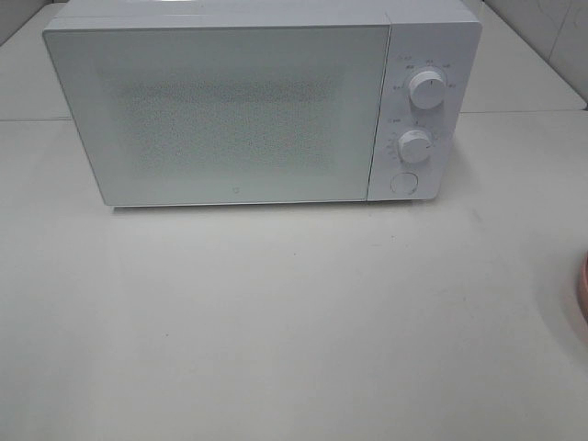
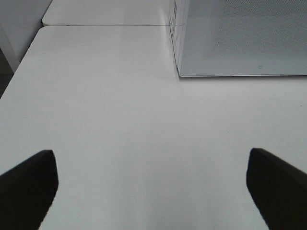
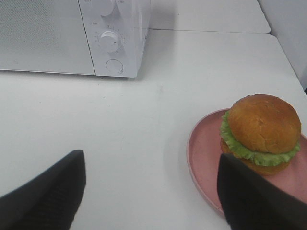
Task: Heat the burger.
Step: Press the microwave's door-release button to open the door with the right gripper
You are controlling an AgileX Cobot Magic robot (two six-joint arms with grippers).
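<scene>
Your left gripper (image 2: pixel 152 189) is spread wide with nothing between its fingers (image 2: pixel 29 187); it hangs over bare table (image 2: pixel 120 110), and the microwave (image 2: pixel 240 38) is ahead and off to one side, well apart from it; your right gripper (image 3: pixel 149 191) is spread too and holds nothing; in the right wrist view one of its fingers overlaps the near rim of the plate (image 3: pixel 201 153), and you cannot tell there whether it touches the rim or sits above it

The burger (image 3: pixel 263 128) sits upright on that pink plate, not in either gripper; glossy brown bun (image 3: pixel 266 120) on top, green lettuce (image 3: pixel 240 146) frilling out beneath it, lower bun under that; the plate rests on the table, in front of the microwave and out past its control side, well apart from it; the burger lies off to the side of the right gripper's gap, not between the fingers

In the exterior high view you get only a pink sliver of the plate at the right edge; the microwave stands at the back of the table, door (image 1: pixel 216 115) shut; upper knob (image 1: pixel 427 89), lower knob (image 1: pixel 415 146) and round button (image 1: pixel 402 182) run down its right panel
</scene>
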